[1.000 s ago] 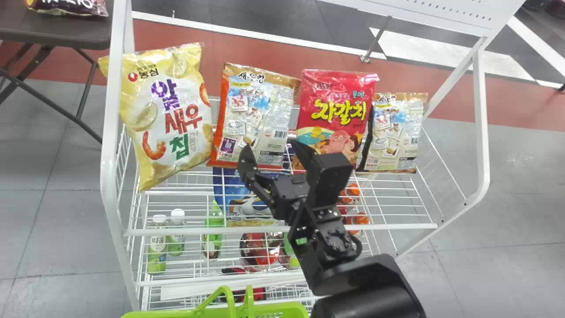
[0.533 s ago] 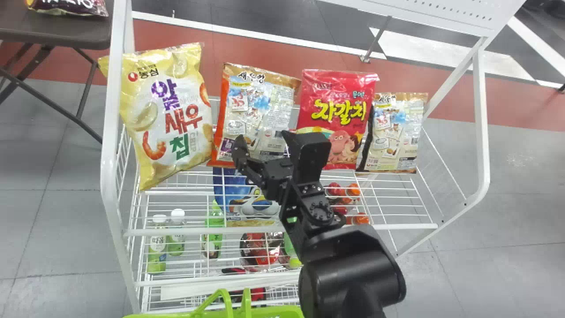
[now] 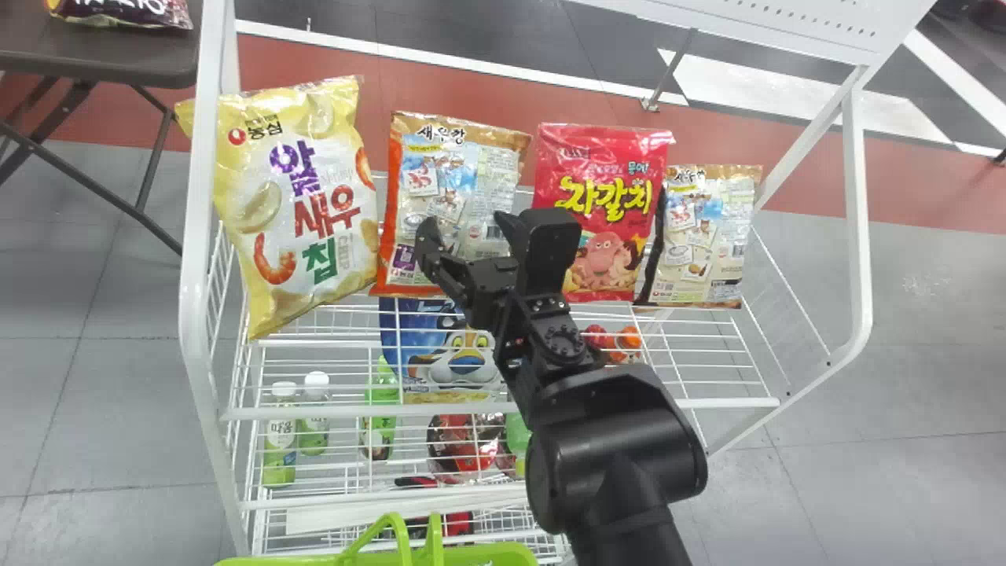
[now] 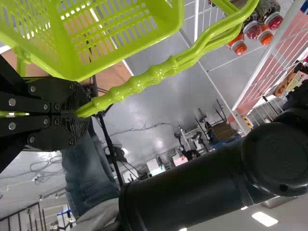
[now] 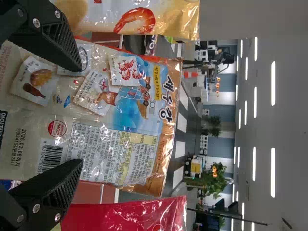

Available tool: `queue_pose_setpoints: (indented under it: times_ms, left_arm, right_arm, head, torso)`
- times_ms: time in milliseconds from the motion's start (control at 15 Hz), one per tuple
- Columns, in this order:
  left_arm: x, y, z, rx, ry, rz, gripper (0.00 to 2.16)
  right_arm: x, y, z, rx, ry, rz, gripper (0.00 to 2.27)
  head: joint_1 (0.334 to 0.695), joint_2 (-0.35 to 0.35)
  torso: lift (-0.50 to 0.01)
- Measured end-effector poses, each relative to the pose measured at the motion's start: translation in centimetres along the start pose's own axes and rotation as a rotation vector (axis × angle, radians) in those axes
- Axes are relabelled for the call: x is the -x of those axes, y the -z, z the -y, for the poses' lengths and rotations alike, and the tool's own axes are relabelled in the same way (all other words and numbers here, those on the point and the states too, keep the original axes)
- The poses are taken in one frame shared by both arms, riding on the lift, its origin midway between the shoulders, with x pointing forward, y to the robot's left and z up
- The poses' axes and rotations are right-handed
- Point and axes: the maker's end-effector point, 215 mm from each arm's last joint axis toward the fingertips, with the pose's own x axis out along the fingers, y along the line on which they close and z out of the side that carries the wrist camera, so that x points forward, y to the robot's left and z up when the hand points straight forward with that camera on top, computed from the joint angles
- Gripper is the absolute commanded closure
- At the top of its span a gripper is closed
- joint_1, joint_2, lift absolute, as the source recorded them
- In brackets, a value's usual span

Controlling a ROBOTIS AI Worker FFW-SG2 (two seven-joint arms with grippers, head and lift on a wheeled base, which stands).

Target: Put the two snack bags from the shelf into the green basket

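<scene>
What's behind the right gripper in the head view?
Behind the right gripper are the orange-edged snack bag and the red bag. It covers the former's lower right corner and the latter's lower left; those can't be seen.

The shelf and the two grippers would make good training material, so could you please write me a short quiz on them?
1. True or false: the left gripper grips the handle of the green basket.
2. In the head view, the right gripper is in front of which snack bag?
a) leftmost
b) second from left
c) rightmost
3. Fill in: the third bag from left is mainly ____.

Key: 1 true; 2 b; 3 red.
</scene>
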Motion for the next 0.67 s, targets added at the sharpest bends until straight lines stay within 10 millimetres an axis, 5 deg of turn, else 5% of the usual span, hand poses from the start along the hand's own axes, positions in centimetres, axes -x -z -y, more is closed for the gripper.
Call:
queue_pose_setpoints:
  times_ms: [133, 267, 667]
  left_arm:
    - [0.0, -0.1, -0.1, -0.001, -0.002, 0.001, 1.80]
    - [0.1, -0.2, -0.2, -0.001, -0.005, 0.001, 1.80]
    - [0.1, -0.5, -0.1, -0.002, -0.007, 0.002, 1.80]
  right_arm:
    - [-0.3, 0.5, -0.8, -0.004, -0.038, -0.032, 1.50]
    - [-0.3, 0.4, -1.1, -0.007, -0.052, -0.044, 2.05]
    - [0.9, -1.8, -1.4, -0.004, -0.052, -0.002, 2.07]
  head:
    - [0.695, -0.350]
    - [0.695, -0.350]
    - [0.695, -0.350]
  torso:
    - [-0.011]
    - [-0.011]
    - [-0.011]
